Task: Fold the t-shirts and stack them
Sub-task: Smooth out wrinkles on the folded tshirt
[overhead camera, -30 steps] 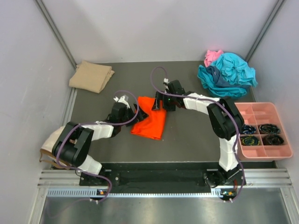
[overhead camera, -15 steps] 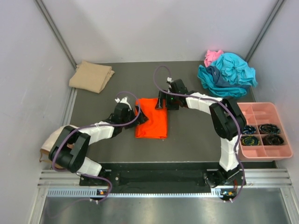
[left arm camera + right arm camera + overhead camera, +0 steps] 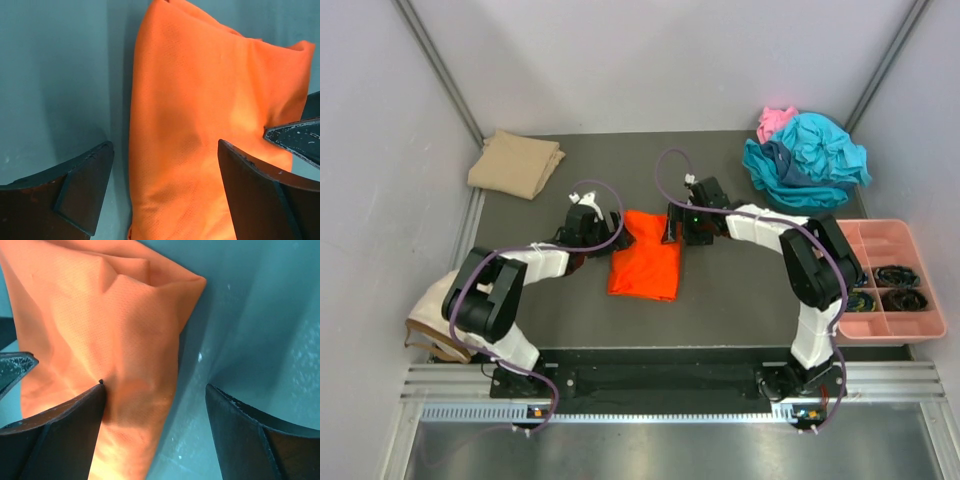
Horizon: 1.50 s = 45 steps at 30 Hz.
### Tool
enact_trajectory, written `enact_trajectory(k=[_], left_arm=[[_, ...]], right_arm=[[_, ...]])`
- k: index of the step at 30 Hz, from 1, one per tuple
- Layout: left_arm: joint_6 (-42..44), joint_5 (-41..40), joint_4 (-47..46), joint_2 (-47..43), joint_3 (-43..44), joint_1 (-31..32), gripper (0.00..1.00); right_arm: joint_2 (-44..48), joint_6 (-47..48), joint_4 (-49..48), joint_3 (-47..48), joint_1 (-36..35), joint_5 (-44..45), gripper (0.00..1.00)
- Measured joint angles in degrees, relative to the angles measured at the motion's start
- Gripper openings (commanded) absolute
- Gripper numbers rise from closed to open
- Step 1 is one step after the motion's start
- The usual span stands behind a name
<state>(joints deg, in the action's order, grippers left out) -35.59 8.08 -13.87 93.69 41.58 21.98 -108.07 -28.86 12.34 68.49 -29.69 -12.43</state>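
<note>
The bright orange t-shirt (image 3: 647,257) lies folded in a flat rectangle at the table's middle. My left gripper (image 3: 617,232) is open at its far left corner; in the left wrist view (image 3: 165,185) the shirt's left edge (image 3: 200,100) lies between the jaws. My right gripper (image 3: 669,230) is open at the far right corner; in the right wrist view (image 3: 155,425) the shirt's right edge (image 3: 100,325) lies between the jaws, one fingertip (image 3: 75,410) touching the cloth. A folded tan t-shirt (image 3: 516,163) lies back left. Teal t-shirts (image 3: 810,160) and a pink one (image 3: 775,122) are piled back right.
A pink compartment tray (image 3: 873,328) with dark coiled items stands at the right edge. A cream round thing (image 3: 425,318) lies off the table's left edge by the left arm's base. Grey walls close in the back and sides.
The orange t-shirt went from a skewed, lifted shape to a flat straight rectangle. Both grippers shifted slightly right along its far edge and now sit low at its corners.
</note>
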Motion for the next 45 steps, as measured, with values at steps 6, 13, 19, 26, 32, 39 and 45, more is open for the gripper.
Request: enact_trajectory(k=[6, 13, 19, 26, 32, 39, 45], left_arm=[[2.7, 3.1, -0.8, -0.7, -1.3, -0.2, 0.92], [3.7, 5.6, 1.7, -3.3, -3.0, 0.0, 0.90], [4.1, 6.8, 1.8, -3.1, -3.0, 0.0, 0.84], [3.9, 10.3, -0.4, 0.4, -1.3, 0.2, 0.68], [3.5, 12.6, -2.1, 3.2, -1.0, 0.4, 0.11], [2.6, 14.5, -0.1, 4.2, -0.3, 0.7, 0.00], [4.2, 13.0, 9.7, 6.1, 6.8, 1.1, 0.00]], right_arm=[[2.2, 0.3, 1.5, -1.4, 0.5, 0.8, 0.81], [2.4, 0.3, 1.6, -1.4, 0.7, 0.8, 0.81], [4.5, 0.2, 1.5, -2.6, 0.7, 0.8, 0.82], [10.9, 0.3, 2.3, -2.9, 1.4, 1.0, 0.83], [12.8, 0.3, 2.3, -2.9, 2.5, 1.4, 0.84], [12.8, 0.3, 3.2, -3.3, 2.8, 1.4, 0.84], [13.1, 0.3, 3.7, -4.5, 2.8, 1.4, 0.84]])
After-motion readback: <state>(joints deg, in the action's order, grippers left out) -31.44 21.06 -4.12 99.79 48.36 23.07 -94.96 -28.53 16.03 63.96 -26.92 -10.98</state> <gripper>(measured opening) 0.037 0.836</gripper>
